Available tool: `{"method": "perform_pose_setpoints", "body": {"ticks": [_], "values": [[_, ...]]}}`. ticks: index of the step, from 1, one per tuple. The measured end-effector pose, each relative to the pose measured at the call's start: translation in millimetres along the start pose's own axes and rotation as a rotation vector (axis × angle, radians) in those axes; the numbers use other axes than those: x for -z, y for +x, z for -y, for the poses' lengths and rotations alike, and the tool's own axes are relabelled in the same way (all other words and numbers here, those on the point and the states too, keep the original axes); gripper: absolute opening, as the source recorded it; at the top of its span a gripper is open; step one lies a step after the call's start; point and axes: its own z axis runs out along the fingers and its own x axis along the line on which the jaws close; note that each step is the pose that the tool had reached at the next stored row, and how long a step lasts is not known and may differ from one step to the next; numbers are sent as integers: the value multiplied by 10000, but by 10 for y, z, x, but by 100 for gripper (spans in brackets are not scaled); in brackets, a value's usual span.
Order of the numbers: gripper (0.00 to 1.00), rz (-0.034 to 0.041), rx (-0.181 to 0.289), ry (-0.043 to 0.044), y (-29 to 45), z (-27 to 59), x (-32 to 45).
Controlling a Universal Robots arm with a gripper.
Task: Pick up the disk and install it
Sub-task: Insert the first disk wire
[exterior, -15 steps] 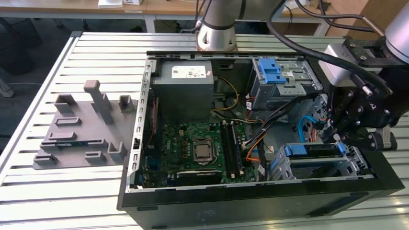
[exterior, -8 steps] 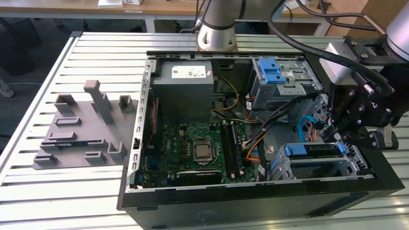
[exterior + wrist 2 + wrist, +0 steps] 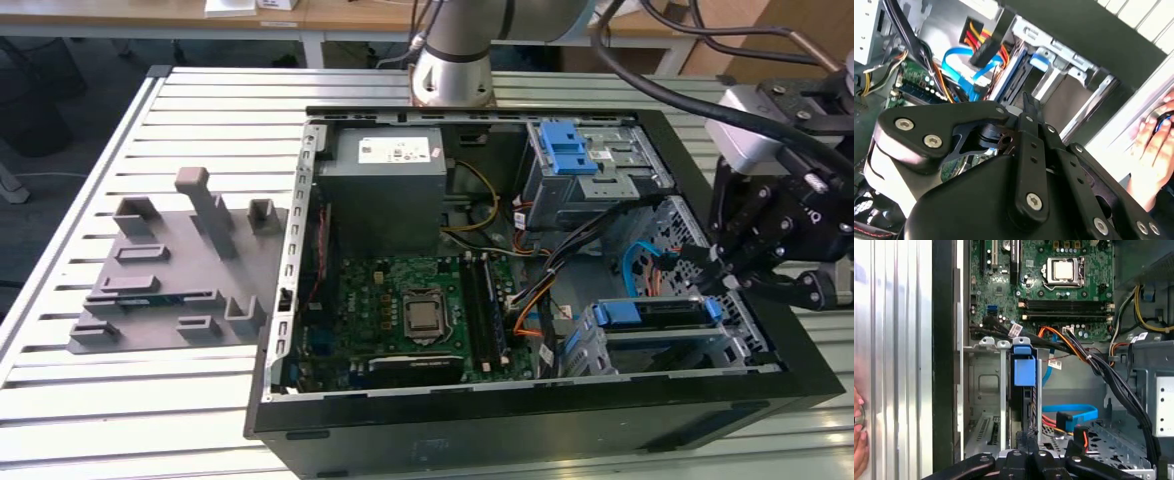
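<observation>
The disk (image 3: 654, 313), its blue plastic frame showing, sits slotted in the lower drive bay at the exterior view's right of the open computer case (image 3: 534, 420). In the first wrist view the disk (image 3: 1023, 371) stands on edge in the silver bay, blue tab facing the motherboard. The second wrist view shows the disk's blue handle (image 3: 1039, 62) at the bay mouth. My gripper (image 3: 725, 283) hangs just above and beside that bay, apart from the disk. Its fingers look shut with nothing between them in both wrist views (image 3: 1030, 436) (image 3: 1028, 100).
A grey power supply box (image 3: 387, 190) and a silver cage with a blue latch (image 3: 581, 160) fill the case's far side. The motherboard (image 3: 414, 310) and cables (image 3: 641, 265) lie beside the bay. A grey fixture (image 3: 174, 270) sits on the table. A person's hand (image 3: 1154, 135) rests outside the case.
</observation>
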Motion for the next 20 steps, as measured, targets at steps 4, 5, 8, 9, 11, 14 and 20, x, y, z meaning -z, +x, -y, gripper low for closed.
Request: {"method": "perform_pose_setpoints", "body": {"ticks": [4,5,8,9,11,14,20], "values": [[11,-2,-43,1,-45,60,-1],[11,-2,-58,2,-58,65,-2],[11,-1,-72,3,-93,66,-3],[11,-3,-71,3,-105,67,-3],[11,-2,-71,0,-127,69,-4],[11,-2,-72,-2,-150,69,-5],[11,-25,-148,-4,-232,70,-8]]}}
